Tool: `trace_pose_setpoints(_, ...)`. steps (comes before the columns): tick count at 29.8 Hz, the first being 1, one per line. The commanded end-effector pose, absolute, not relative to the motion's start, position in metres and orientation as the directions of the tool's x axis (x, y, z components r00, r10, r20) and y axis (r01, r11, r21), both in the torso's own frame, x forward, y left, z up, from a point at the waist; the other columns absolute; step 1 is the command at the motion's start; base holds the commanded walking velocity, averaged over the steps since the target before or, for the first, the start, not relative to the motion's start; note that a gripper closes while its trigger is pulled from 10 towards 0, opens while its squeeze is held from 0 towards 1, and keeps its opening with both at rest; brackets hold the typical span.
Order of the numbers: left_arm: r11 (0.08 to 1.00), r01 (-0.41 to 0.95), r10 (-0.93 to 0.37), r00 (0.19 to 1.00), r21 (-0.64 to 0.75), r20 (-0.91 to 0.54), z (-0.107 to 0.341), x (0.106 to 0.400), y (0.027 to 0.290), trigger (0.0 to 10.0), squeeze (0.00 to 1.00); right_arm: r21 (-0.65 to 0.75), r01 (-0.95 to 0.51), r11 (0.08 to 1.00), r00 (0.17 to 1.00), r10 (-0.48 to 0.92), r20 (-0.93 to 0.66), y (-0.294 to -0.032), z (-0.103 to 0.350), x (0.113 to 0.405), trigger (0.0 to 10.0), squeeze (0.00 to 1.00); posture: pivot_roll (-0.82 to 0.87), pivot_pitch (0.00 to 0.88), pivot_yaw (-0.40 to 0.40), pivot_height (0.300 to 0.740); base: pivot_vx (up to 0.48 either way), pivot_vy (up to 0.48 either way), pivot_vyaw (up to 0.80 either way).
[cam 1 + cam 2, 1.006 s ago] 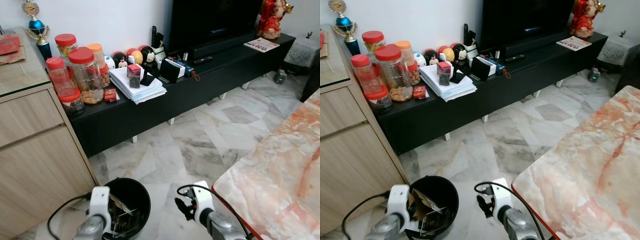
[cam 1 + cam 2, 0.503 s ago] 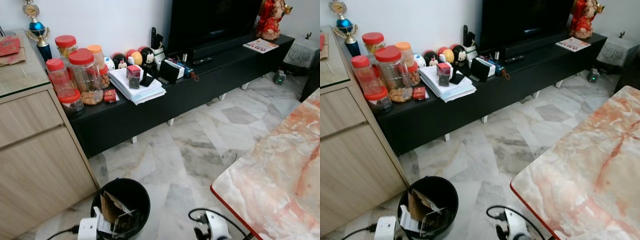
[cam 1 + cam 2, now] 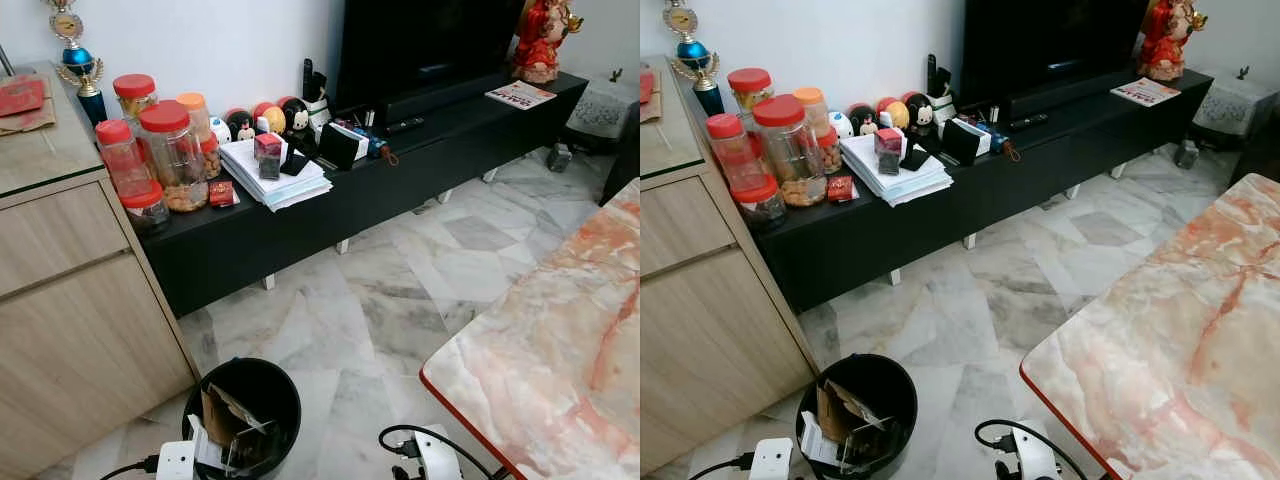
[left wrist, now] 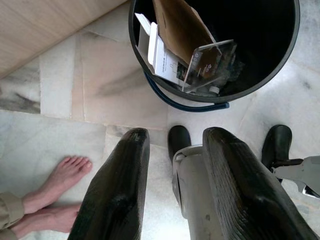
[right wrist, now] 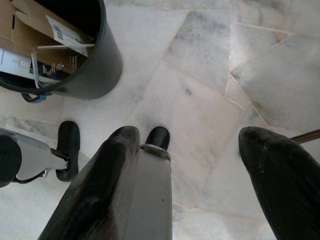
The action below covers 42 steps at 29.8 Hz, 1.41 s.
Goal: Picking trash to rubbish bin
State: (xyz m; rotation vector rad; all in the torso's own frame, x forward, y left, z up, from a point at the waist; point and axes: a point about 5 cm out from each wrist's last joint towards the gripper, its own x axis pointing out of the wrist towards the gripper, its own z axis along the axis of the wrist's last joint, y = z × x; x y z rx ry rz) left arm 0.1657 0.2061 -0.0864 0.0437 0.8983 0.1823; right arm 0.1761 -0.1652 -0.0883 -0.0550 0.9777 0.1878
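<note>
The black rubbish bin (image 3: 262,383) stands on the marble floor by the wooden cabinet. It holds brown cardboard (image 4: 180,25), white paper and a clear plastic piece. My left gripper (image 4: 175,136) hangs beside the bin, above the floor, open with nothing between its fingers. My right gripper (image 5: 192,135) hangs over the floor tiles to the right of the bin (image 5: 95,60), open and empty. Both wrists sit low at the bottom edge of the eye views, the left wrist (image 3: 176,461) and the right wrist (image 3: 436,460).
A wooden cabinet (image 3: 70,300) stands on the left. A black TV console (image 3: 330,200) ahead carries jars, papers and small toys. A pink marble table (image 3: 560,340) fills the right side. A person's bare feet (image 4: 57,185) stand near my left gripper.
Both arms have dropped from a second ago, so less of the wrists shows at the bottom edge. The camera has shifted slightly. The bin's contents look the same.
</note>
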Motion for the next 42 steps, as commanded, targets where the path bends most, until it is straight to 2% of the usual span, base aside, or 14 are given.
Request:
trace_pose_setpoints(1, 0.986, -0.124, 0.162, 0.596, 0.109, -0.787, -0.0881, 0.1637, 0.2039, 10.0, 0.00, 0.033, -0.185, 0.982, 0.552, 0.131, -0.824, -0.1652, -0.0865, 0.1802, 10.0, 0.00, -0.03, 0.000, -0.069, 0.740, 0.000, 0.000, 0.00)
trace_pose_setpoints(15, 0.986, -0.128, 0.159, 0.589, 0.103, -0.792, -0.0898, 0.1596, 0.2030, 10.0, 0.00, 0.033, -0.183, 0.983, 0.548, 0.130, -0.827, -0.1651, -0.0875, 0.1780, 10.0, 0.00, -0.03, 0.000, -0.071, 0.740, 0.000, 0.000, 0.00)
trace_pose_setpoints(42, 0.986, -0.133, 0.159, 0.588, 0.099, -0.793, -0.0897, 0.1602, 0.2027, 10.0, 0.00, 0.041, -0.174, 0.984, 0.550, 0.132, -0.824, -0.1627, -0.0873, 0.1789, 10.0, 0.00, -0.03, 0.025, -0.073, 0.740, -0.258, 0.000, 0.00)
